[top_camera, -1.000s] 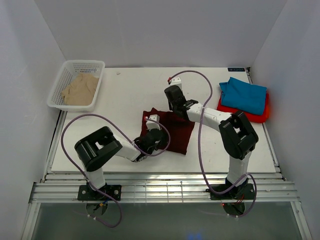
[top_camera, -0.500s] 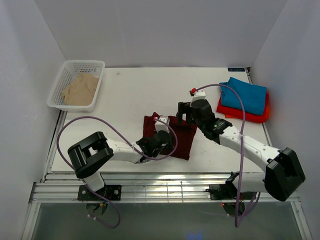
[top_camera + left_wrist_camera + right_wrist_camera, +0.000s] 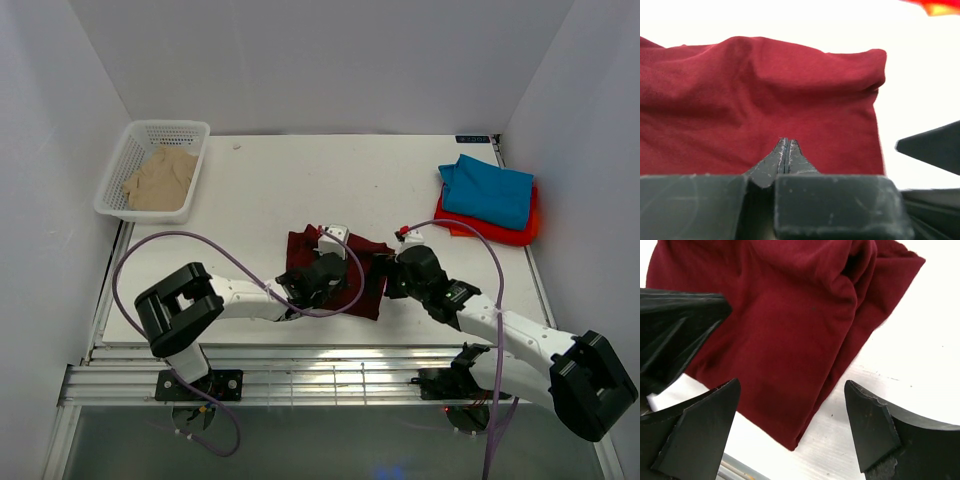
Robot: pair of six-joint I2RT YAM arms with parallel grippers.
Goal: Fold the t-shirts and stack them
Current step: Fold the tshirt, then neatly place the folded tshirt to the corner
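Maroon cloth: the dark maroon t-shirt [image 3: 362,286] lies on the white bench [image 3: 260,190] at lower centre of the overhead view, partly folded, with a doubled ridge along its right side and a pointed corner towards the near edge. The left gripper [image 3: 785,149] sits over the shirt's left half with its fingers pressed together, tips low against the fabric; whether any cloth is pinched between them cannot be told. The right gripper [image 3: 791,390] is at the shirt's right edge, released, jaws spread wide on either side of the lower corner and touching no cloth. In the right wrist view the left gripper shows as a dark wedge at upper left, over the shirt. The teal-blue t-shirt [image 3: 490,190] is folded on top of the bright red-orange t-shirt [image 3: 528,230] at upper right of the overhead view, well apart from both arms. The beige t-shirt [image 3: 160,178] lies crumpled in the white mesh basket [image 3: 150,132] at upper left.
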